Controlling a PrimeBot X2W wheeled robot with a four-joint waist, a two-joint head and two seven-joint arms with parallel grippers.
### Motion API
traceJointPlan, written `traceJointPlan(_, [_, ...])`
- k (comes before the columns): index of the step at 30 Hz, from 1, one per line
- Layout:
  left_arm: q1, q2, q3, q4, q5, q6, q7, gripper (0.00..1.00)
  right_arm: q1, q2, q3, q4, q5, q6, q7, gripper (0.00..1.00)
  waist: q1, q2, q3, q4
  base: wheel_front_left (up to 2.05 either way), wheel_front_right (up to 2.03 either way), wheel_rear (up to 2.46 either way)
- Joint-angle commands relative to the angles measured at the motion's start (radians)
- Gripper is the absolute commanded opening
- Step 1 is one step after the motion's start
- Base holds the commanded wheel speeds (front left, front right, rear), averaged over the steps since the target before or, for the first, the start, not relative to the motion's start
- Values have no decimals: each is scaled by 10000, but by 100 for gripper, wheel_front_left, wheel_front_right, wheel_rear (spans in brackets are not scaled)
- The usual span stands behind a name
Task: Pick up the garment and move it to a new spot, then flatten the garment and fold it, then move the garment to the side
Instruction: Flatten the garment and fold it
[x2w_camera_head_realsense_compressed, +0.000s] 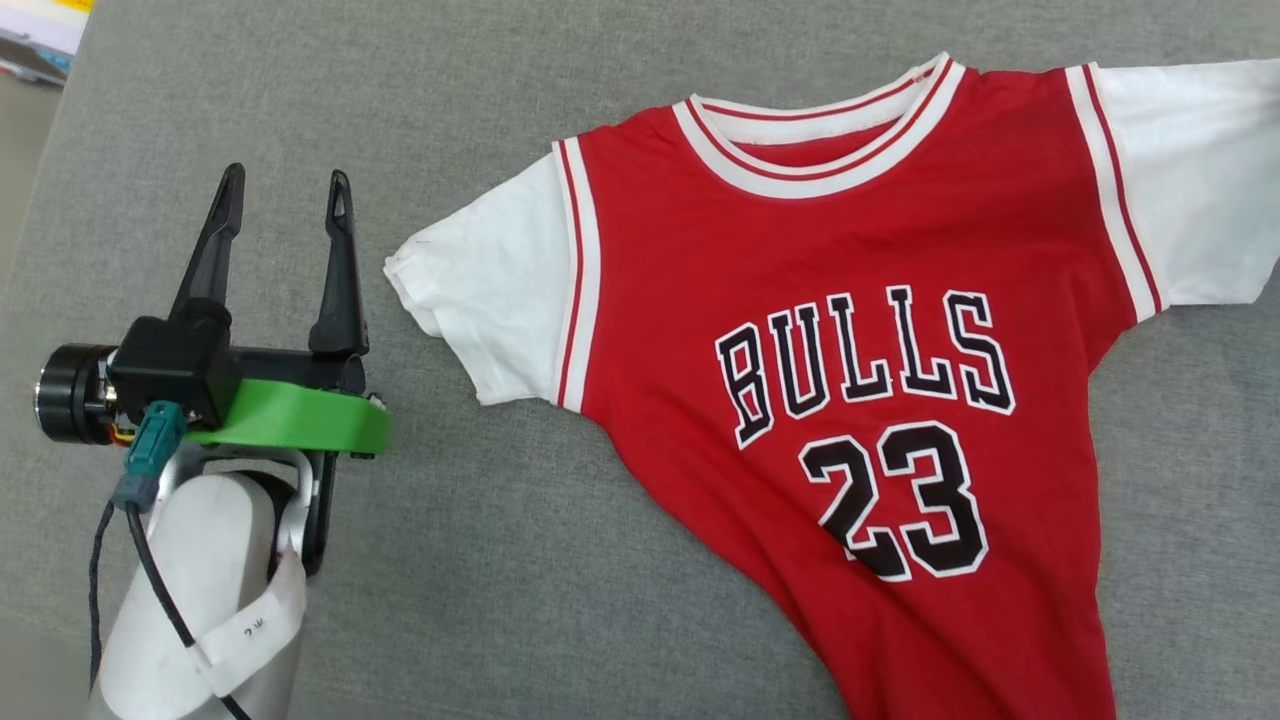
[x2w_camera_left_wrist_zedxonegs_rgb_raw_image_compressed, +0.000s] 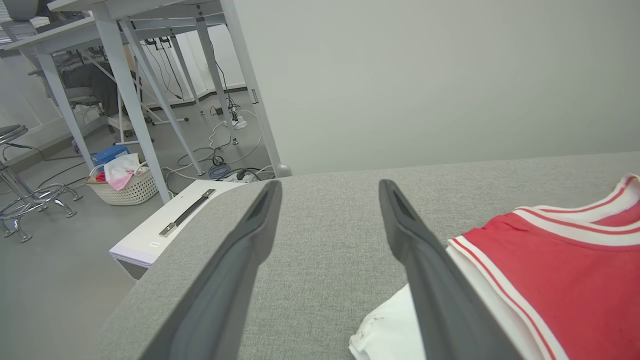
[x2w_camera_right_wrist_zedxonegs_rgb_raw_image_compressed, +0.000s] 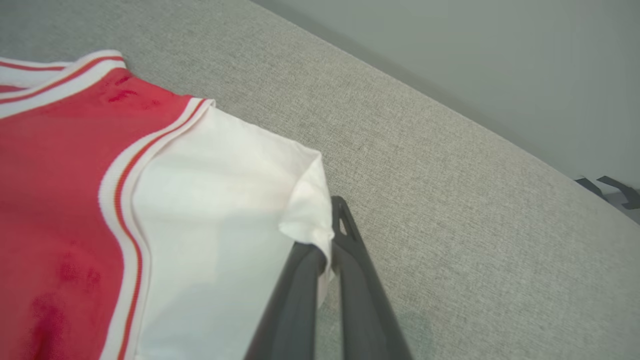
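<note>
The garment (x2w_camera_head_realsense_compressed: 850, 300) lies spread front-up on the grey padded surface (x2w_camera_head_realsense_compressed: 500, 580). The left gripper (x2w_camera_head_realsense_compressed: 287, 185) sits just beside the garment's left white sleeve, jaws spread and holding nothing. The right gripper (x2w_camera_right_wrist_zedxonegs_rgb_raw_image_compressed: 330, 240) is at the garment's opposite sleeve, jaws pressed together and pinching its hem.

Garment (x2w_camera_head_realsense_compressed: 840, 330): red jersey tee, white short sleeves, red/white striped collar & trim, black "BULLS" + "23" w/ white outline. Lies front-up, spread mostly flat on grey tabletop (x2w_camera_head_realsense_compressed: 500, 600), collar at far side; right-side sleeve edge curled up
</note>
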Motion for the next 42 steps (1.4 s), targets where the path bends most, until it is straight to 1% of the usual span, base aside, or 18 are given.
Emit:
traceJointPlan(1, [-245,172,63,137,24,-202,-57,100,170,-136,-100,-46,95,-7,-279,0,-1,0,-516,-369,0,0,0])
traceJointPlan(4, [-664,478,69,434,-114,-606,71,100,429,-301,-208,-188,210,-7,-638,0,-1,0,-735,-541,0,0,0])
traceJointPlan(6, [-1073,686,40,553,-282,-928,401,100,669,-451,-259,-347,309,-7,-789,0,-1,0,-828,-654,0,0,0])
traceJointPlan(10, [-2028,1124,-160,759,-867,-1495,1588,100,1184,-642,-399,-686,432,-7,-999,0,-1,0,-904,-898,0,0,0])
traceJointPlan(12, [-2491,1412,-447,947,-1298,-1683,2568,100,1419,-677,-490,-837,448,-7,-1070,0,-1,0,-900,-1030,0,0,0])
traceJointPlan(14, [-3006,1673,-775,1056,-1860,-1777,3602,100,1632,-665,-604,-972,447,-7,-1129,0,-1,0,-866,-1152,0,0,0])
traceJointPlan(16, [-3453,1941,-1184,1242,-2515,-1815,4893,100,1809,-625,-712,-1094,411,-7,-1160,0,-1,0,-813,-1268,0,0,0])
traceJointPlan(19, [-4092,2401,-2062,1391,-3654,-1829,6945,100,1975,-532,-863,-1272,342,-7,-1136,0,-1,0,-669,-1436,0,0,0])
traceJointPlan(21, [-4478,2699,-2572,1520,-4221,-1831,8018,100,2014,-463,-956,-1383,279,-7,-1122,0,-1,0,-549,-1540,0,0,0])
traceJointPlan(23, [-4816,2913,-2999,1743,-4651,-1832,8849,100,2025,-387,-1032,-1486,209,-7,-1095,0,-1,0,-418,-1645,0,0,0])
traceJointPlan(25, [-5122,3072,-3407,2000,-4894,-1832,9432,100,2009,-293,-1092,-1575,154,-7,-1042,0,-1,0,-278,-1762,0,0,0])
traceJointPlan(31, [-5727,3191,-4532,2909,-5580,-1833,10618,100,1907,-59,-1182,-1767,-15,-7,-912,0,-1,0,117,-2037,0,0,0])
traceJointPlan(36, [-6040,3361,-5400,3730,-5778,-1834,11089,100,1763,117,-1135,-1880,-120,-7,-824,0,-1,0,399,-2213,0,0,0])
traceJointPlan(42, [-6123,3591,-6530,4230,-6008,-1834,11368,100,1639,212,-1068,-1874,-162,-7,-821,0,-1,0,559,-2289,0,0,0])
